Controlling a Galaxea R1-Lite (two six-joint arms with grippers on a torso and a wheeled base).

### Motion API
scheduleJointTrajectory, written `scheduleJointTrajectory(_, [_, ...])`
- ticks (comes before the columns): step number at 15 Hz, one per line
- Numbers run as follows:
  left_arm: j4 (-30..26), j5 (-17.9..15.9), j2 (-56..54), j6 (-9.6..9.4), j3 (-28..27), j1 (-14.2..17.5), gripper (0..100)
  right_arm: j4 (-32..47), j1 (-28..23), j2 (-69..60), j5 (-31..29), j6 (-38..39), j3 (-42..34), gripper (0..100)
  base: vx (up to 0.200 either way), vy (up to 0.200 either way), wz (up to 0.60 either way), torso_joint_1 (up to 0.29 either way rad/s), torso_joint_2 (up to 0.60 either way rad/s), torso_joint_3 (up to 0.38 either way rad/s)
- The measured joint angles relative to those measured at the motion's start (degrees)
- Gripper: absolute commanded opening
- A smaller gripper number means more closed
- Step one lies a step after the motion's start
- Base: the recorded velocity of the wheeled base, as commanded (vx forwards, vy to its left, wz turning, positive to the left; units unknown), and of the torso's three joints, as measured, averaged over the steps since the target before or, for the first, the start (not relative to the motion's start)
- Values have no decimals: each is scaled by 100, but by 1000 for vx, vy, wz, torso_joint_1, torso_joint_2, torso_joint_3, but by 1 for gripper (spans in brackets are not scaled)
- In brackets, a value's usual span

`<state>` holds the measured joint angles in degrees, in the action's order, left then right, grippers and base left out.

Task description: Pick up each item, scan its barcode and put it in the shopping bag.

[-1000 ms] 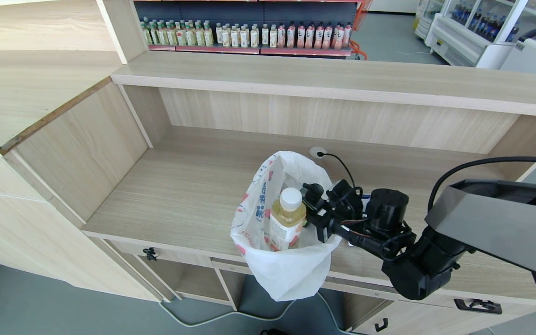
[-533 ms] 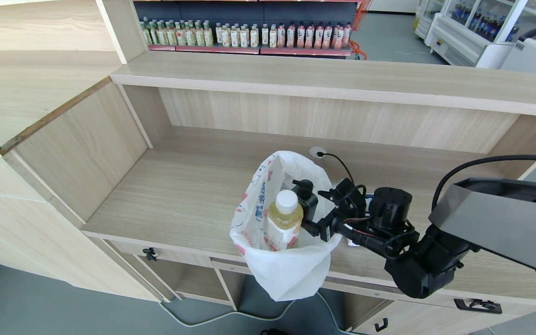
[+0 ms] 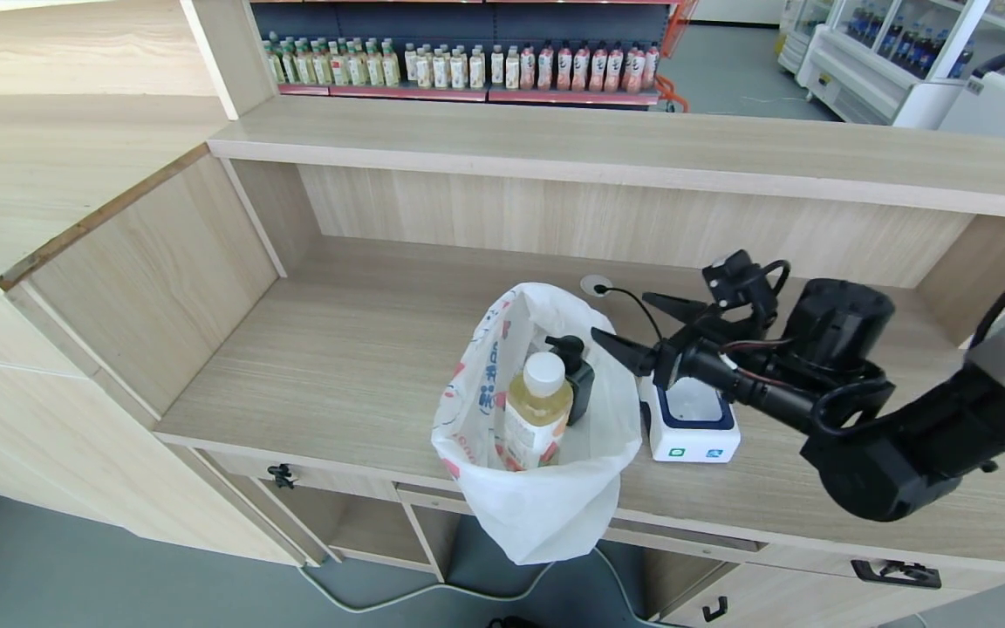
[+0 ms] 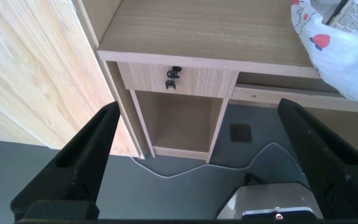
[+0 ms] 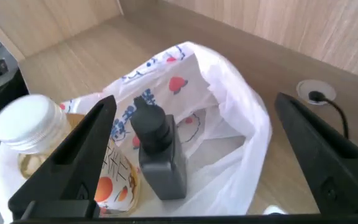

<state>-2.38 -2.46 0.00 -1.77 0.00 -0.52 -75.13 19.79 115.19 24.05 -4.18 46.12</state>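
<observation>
Two bottles stand in the white red-printed plastic shopping bag point(image 3: 546, 515) on the wooden counter point(image 3: 345, 366): a white-capped yellow drink bottle point(image 3: 539, 410) and a black pump bottle point(image 3: 579, 384), their lower halves hidden by the bag. Right gripper point(image 3: 623, 316) hangs beside the bag, fingers wide apart and empty, partly covering a white box-shaped scanner point(image 3: 694, 427). Left gripper point(image 4: 199, 112), likewise spread and empty, sits in front of the counter.

Black left gripper point(image 4: 199, 109), fingers point(image 4: 86, 162) spread wide, faces light wood counter's point(image 4: 197, 31) drawer front point(image 4: 191, 79). White plastic shopping bag point(image 4: 340, 68) w/ red prints overhangs counter's front edge.
</observation>
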Motion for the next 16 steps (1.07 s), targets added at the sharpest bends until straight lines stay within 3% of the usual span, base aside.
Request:
scheduleJointTrajectory(4, [0,1,0,0,0,0,100,870,-510,-1447,-51,187,-417,100,0,0,0,0,0,0])
scheduleJointTrajectory(11, [0,1,0,0,0,0,100,4615,-1497,-5475,-1212,213,-2068,100,0,0,0,0,0,0])
scheduleJointTrajectory(16, [2,1,0,0,0,0,100,5193,-1762,-8032,-1360,-115,-4006,100,0,0,0,0,0,0])
